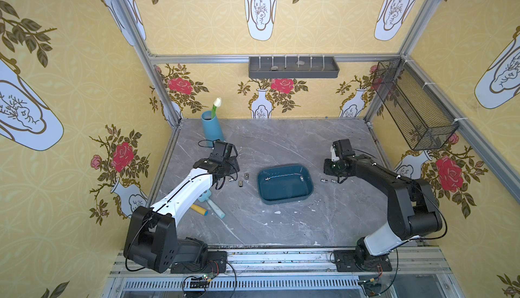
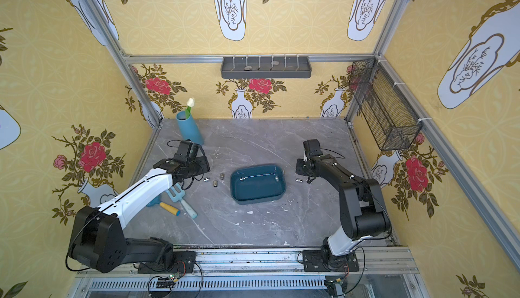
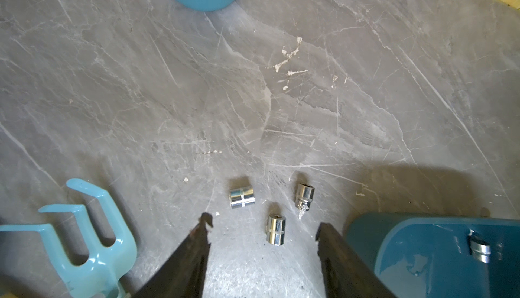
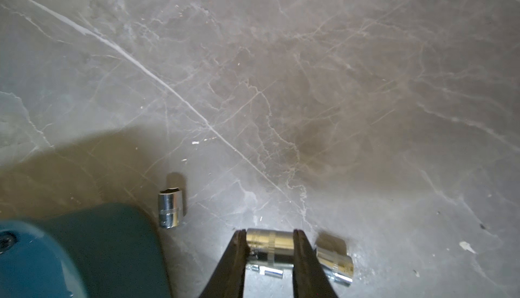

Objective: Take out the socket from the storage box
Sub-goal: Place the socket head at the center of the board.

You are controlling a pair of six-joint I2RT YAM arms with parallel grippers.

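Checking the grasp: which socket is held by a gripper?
The socket clamped by the right gripper; the others lie loose on the table or in the storage box.

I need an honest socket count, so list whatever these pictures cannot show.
- Both top views: pale lumps in the long grey wall tray, too small to identify.
- Right wrist view: dark teal plastic storage box, cut by the frame edge.
- Right wrist view: small chrome piece by the chrome socket held in the right pincer, half hidden by its fingers.

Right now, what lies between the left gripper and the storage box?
Three loose sockets on the table, beside the storage box; both top views and the left wrist view show them.
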